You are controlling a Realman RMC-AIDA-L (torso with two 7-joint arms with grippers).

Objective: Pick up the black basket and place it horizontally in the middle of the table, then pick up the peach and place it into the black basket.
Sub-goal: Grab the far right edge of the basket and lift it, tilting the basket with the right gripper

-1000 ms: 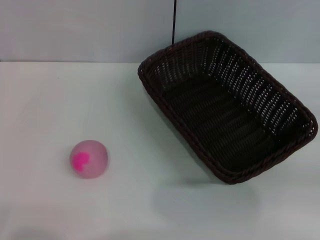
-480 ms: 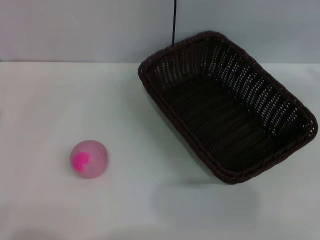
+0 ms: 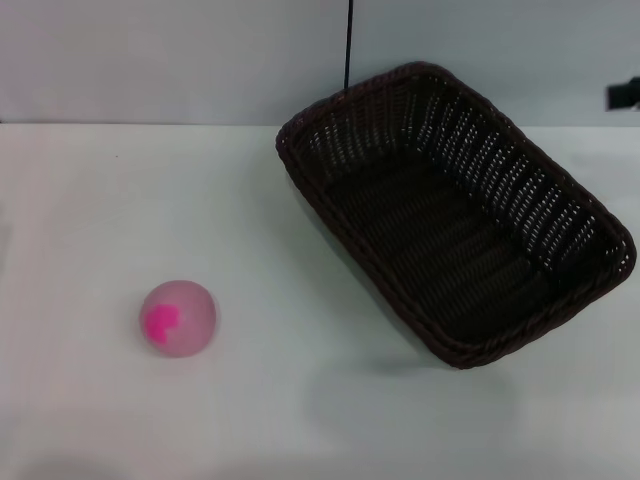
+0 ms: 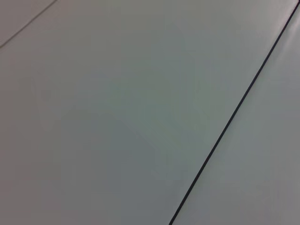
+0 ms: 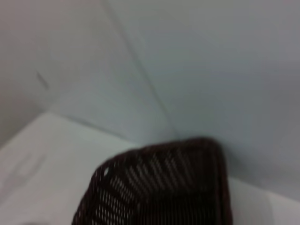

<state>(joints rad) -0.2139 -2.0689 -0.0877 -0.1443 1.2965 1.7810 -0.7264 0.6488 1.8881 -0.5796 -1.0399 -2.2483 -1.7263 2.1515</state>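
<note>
The black basket (image 3: 455, 210) stands empty on the white table (image 3: 300, 400) at the right, turned at a slant, one corner at the far edge. The right wrist view shows one of its corners (image 5: 164, 187). The peach (image 3: 178, 318), pale pink with a magenta blotch, lies on the table at the front left, well apart from the basket. A small dark part of my right gripper (image 3: 625, 93) shows at the right edge, above and beyond the basket's far right side. My left gripper is out of view.
A thin black cable (image 3: 348, 45) runs down the grey wall behind the basket. The left wrist view shows only a plain grey surface crossed by a dark line (image 4: 234, 112). Bare table lies between peach and basket.
A dark part of my right gripper has come into the head view at the right edge. The basket and the peach have not moved.
</note>
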